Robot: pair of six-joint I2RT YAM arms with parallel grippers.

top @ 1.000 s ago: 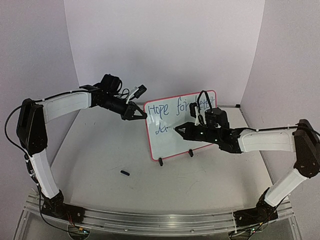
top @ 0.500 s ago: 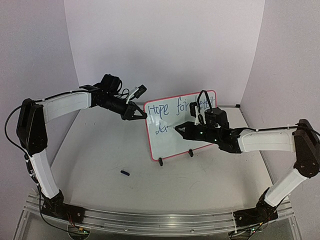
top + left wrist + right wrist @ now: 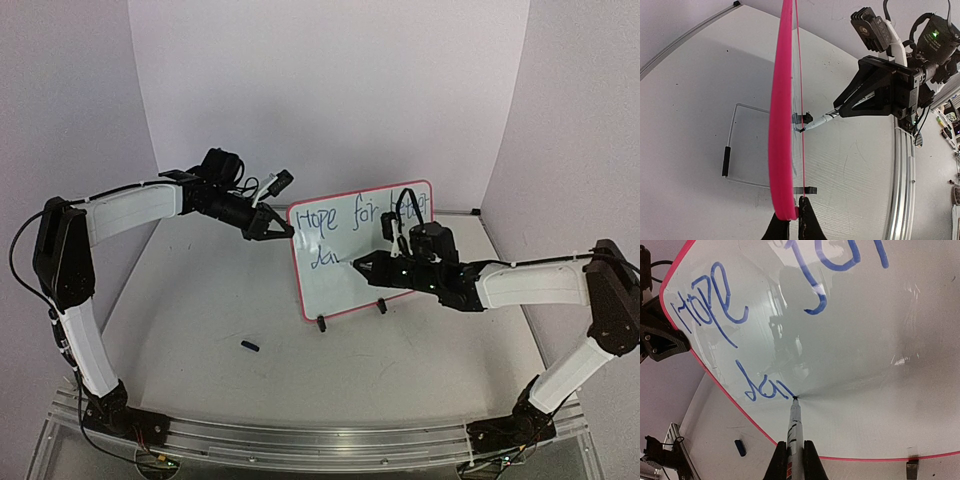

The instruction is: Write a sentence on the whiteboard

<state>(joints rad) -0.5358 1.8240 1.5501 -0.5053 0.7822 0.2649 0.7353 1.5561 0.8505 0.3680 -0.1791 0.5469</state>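
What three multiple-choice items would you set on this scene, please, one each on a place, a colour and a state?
1. Where does the small dark piece lie?
A) on the table, in front of the whiteboard
B) behind the board
C) on top of the board's frame

2. What colour is the writing?
A) red
B) green
C) blue

3. How is the marker held?
A) lying loose on the table
B) in the shut right gripper, tip on the board
C) standing capped behind the board

Answers:
1 A: the top view shows it on the table, on the side of the board's written face.
2 C: the strokes are blue in the right wrist view.
3 B: the fingers clamp its barrel and its tip meets the surface just after "da".
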